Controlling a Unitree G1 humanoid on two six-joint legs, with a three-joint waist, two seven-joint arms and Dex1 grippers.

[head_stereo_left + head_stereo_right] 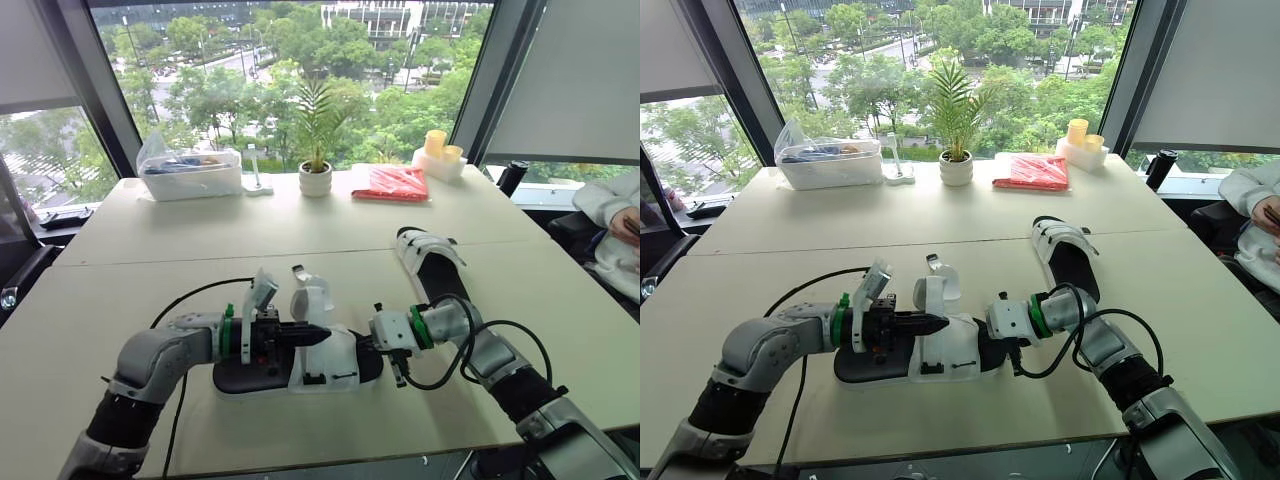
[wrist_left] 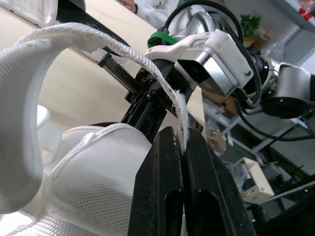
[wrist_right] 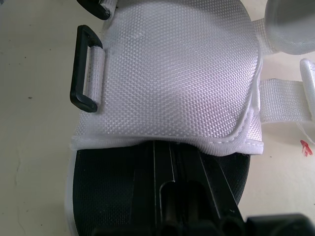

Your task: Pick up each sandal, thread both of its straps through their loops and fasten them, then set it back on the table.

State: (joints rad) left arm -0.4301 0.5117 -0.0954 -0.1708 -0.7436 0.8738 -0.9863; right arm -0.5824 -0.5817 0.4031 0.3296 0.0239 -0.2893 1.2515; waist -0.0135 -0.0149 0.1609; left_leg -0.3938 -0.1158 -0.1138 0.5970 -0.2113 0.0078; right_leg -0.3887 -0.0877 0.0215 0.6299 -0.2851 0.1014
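The left hand (image 1: pixel 322 337) reaches in from the left over the near sandal (image 1: pixel 325 368), which lies on the tabletop (image 1: pixel 200 250) just in front of the robot, near the front edge. This hand is closed. In the left wrist view its two black fingers (image 2: pixel 162 162) press together and pinch the edge of a white strap (image 2: pixel 98 42), which arches up and away from the fingers in a loose curve. The sandal has a black sole and a white mesh upper (image 3: pixel 172 73). A black rectangular loop (image 3: pixel 84 69) stands out from one side of the upper on a short tab, and nothing is threaded through it.

At the right end of this sandal is the right hand (image 1: pixel 380 346). Its fingers (image 3: pixel 162 169) lie side by side over the black sole with no gap visible between them. Their tips are hidden under the rim of the upper, so what they touch cannot be told.

The second sandal (image 1: pixel 430 262) lies farther back and to the right on the tabletop, beyond the right arm and apart from both hands.
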